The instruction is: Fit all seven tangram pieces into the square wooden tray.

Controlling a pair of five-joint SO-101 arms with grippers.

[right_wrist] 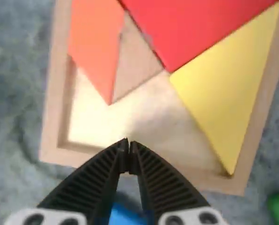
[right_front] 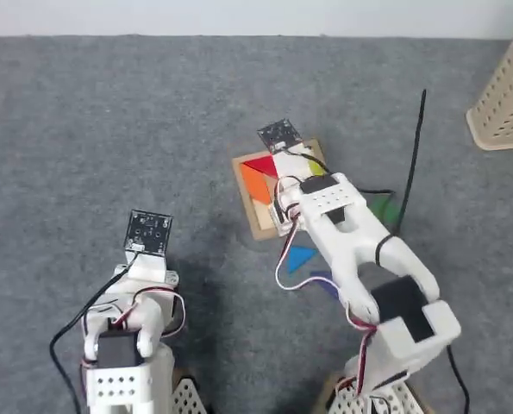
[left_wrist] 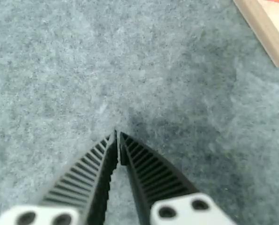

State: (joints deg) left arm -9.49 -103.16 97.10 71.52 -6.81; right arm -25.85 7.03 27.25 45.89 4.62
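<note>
The white left arm (right_front: 127, 379) and right arm (right_front: 359, 246) carry black motors (right_front: 118, 349) and red, white and black cables (right_front: 284, 259). The left gripper (left_wrist: 116, 136) and right gripper (right_wrist: 128, 142) have black ribbed fingers (left_wrist: 151, 176).

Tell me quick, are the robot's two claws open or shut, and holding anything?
Left gripper: shut, holding nothing, above the grey carpet.
Right gripper: shut, holding nothing, over the edge of the square wooden tray.

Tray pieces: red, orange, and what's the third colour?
Yellow triangle, clearest in the right wrist view.
</note>
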